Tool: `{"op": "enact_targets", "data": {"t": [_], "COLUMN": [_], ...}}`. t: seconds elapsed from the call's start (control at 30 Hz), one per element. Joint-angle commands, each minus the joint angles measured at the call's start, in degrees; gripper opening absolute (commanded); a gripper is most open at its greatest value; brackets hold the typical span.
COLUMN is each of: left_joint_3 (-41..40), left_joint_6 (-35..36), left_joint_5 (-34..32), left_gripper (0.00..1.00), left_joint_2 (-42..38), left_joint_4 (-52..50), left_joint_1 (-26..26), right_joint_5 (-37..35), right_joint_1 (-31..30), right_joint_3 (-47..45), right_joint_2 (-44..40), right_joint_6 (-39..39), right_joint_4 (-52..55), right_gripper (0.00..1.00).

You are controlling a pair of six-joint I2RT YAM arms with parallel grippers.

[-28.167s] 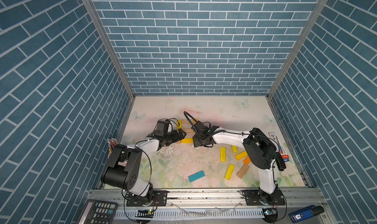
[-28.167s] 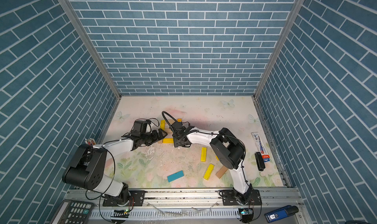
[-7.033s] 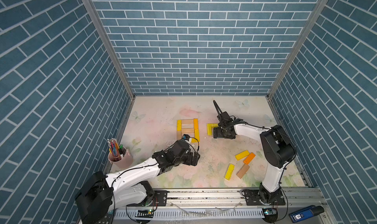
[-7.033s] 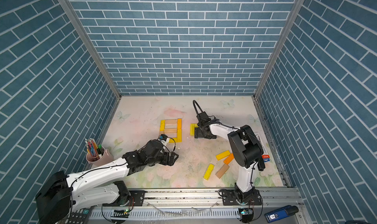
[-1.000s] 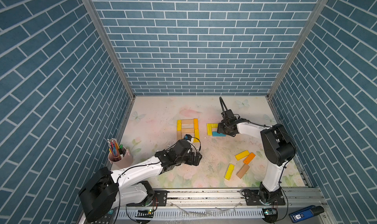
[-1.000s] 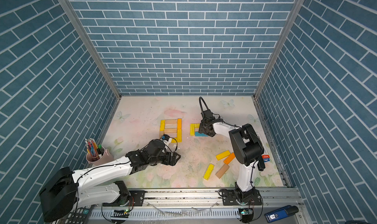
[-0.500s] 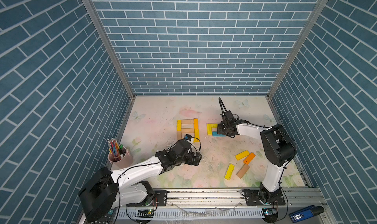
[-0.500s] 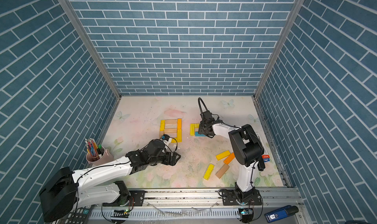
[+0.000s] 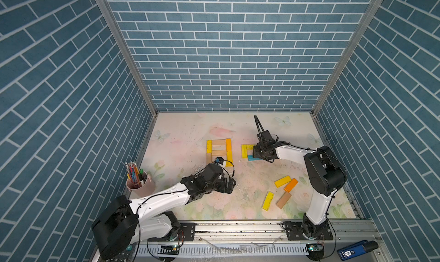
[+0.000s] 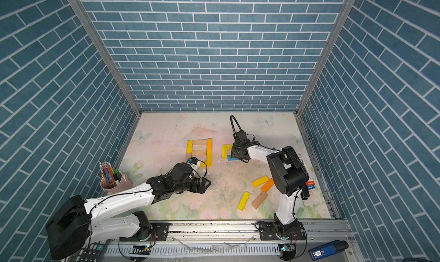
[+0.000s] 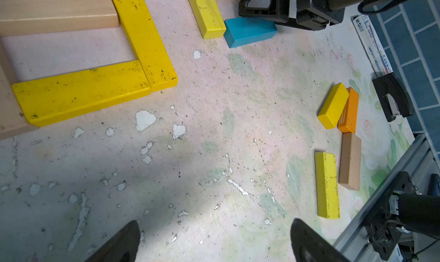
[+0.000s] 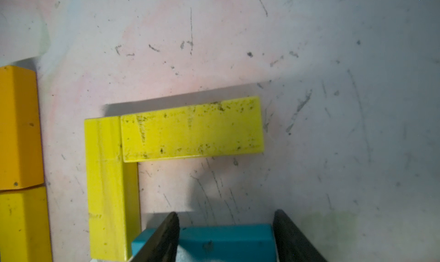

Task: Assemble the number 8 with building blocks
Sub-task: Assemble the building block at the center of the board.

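A figure of yellow, orange and tan building blocks (image 9: 219,151) lies mid-table. To its right, two yellow blocks (image 12: 190,134) form an L, and a teal block (image 12: 226,244) lies flat at the L's foot, also seen in both top views (image 9: 250,157) (image 10: 229,157). My right gripper (image 12: 226,215) stands over the teal block with its jaws apart. One finger covers the block's top and the other stands at its end. My left gripper (image 11: 214,225) hangs wide open and empty above bare table, in front of the figure (image 9: 229,185).
Loose blocks lie front right: a yellow one (image 9: 282,181), an orange one (image 9: 291,185), another yellow one (image 9: 268,200) and a tan one (image 9: 283,199). A pen cup (image 9: 140,185) stands front left. A black stapler (image 11: 392,98) lies by the right wall.
Over the last second my right gripper has edged slightly left over the teal block. Seven seconds ago no teal block showed beside the yellow L. The left arm has hardly moved.
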State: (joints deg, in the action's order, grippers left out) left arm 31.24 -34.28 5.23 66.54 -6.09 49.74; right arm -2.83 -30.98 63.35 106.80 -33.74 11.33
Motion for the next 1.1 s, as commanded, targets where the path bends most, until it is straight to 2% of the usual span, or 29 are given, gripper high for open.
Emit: {"op": "enact_targets", "data": {"t": [0.0, 0.27, 0.73, 0.9, 1.07], "left_joint_3": [0.4, 0.1, -0.6, -0.5, -1.1], "left_joint_6": [-0.2, -0.2, -0.6, -0.5, -0.4], "left_joint_5": [-0.1, -0.1, 0.2, 0.0, -0.1], "left_gripper": [1.0, 0.99, 0.99, 1.0, 1.0], "left_joint_2": [-0.1, -0.5, -0.7, -1.6, -3.4], "left_joint_4": [0.0, -0.2, 0.7, 0.0, 0.1], "left_joint_1": [-0.3, -0.3, -0.3, -0.3, -0.3], "right_joint_5": [0.0, -2.3, 4.0, 4.6, 6.7], "right_joint_1": [-0.5, -0.1, 1.4, 1.6, 1.7], "right_joint_3": [-1.7, -3.4, -10.8, -13.3, -14.7], "right_joint_2": [-0.4, -2.7, -9.8, -13.1, -15.8], "right_joint_6": [-3.8, -12.9, -13.1, -7.9, 1.4], "right_joint_4": [3.7, 3.6, -6.2, -6.7, -2.5], "right_gripper": [0.64, 0.67, 0.68, 0.68, 0.68]}}
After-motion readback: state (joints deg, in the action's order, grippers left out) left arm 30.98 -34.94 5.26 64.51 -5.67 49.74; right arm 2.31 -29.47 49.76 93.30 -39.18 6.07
